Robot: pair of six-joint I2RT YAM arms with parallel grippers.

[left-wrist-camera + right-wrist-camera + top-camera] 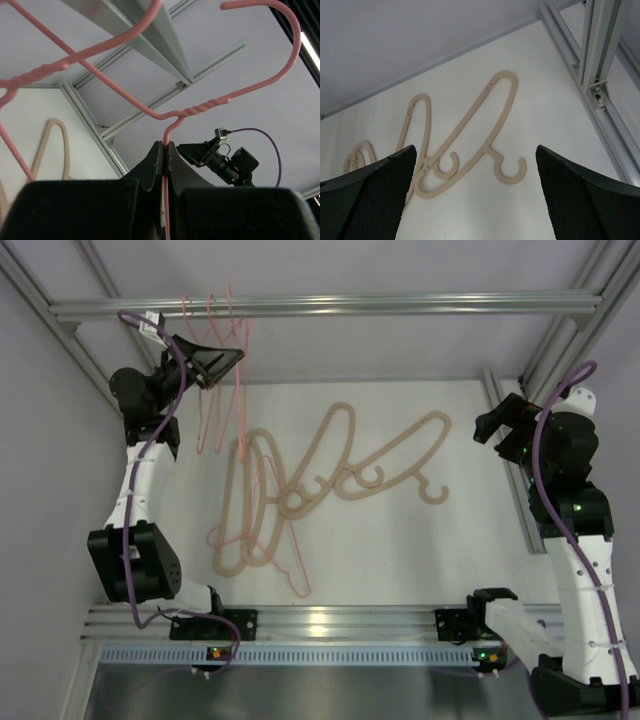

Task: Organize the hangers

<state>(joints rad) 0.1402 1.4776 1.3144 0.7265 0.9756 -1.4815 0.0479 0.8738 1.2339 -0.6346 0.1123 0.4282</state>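
Closest to the lens, the left gripper (165, 150) is clamped tight on the thin neck of a pink hanger (200, 107), held up at 11 o'clock by the frame rail (400, 305). A second pink hanger (75, 57) is seen crossing beside it. Beige hangers (330, 465) are sprawled mid-worktop (450, 560), with one more pink one (290, 560) tangled in at 7 o'clock. Over at 3 o'clock the right gripper (475, 150) is spread wide, nothing held.
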